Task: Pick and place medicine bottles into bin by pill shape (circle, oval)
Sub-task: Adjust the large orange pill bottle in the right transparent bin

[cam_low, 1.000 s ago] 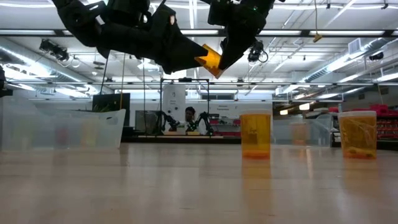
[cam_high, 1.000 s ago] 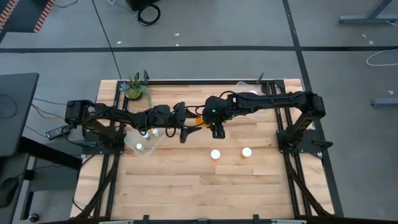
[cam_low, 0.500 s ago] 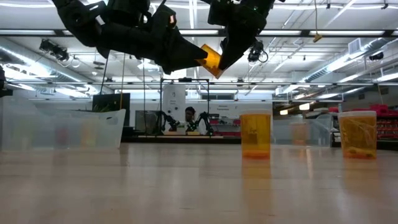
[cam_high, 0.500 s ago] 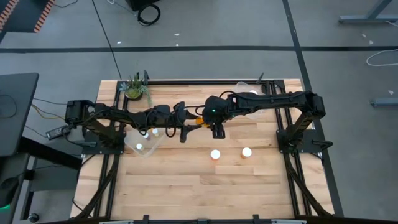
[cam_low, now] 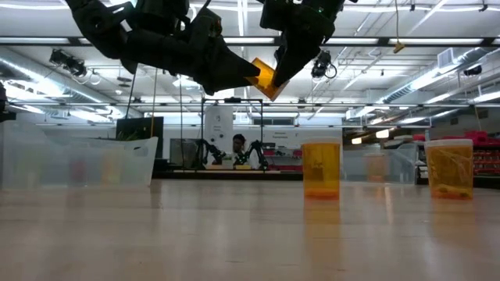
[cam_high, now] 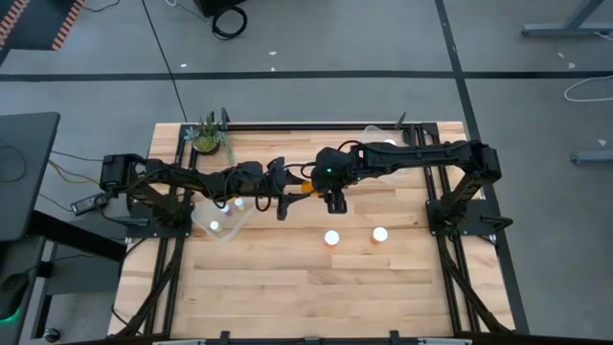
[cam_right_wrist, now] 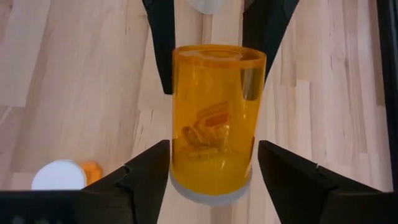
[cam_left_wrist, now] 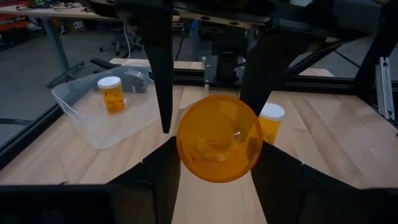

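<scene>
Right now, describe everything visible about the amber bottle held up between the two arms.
The translucent amber plastic cylindrical bottle hangs in the air above the wooden table, tilted in the low view, between both grippers. Oblong pills lie inside it. A pale cap shows at one end; the other end is a round amber base. The left gripper and the right gripper flank it with their fingers; which of them grips it cannot be told.

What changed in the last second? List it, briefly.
The left gripper closed in on the medicine bottle held in the air; its finger now covers more of it. The right gripper stayed at the bottle. Both arms, the two bottles standing on the table and the clear bin stayed put.
</scene>
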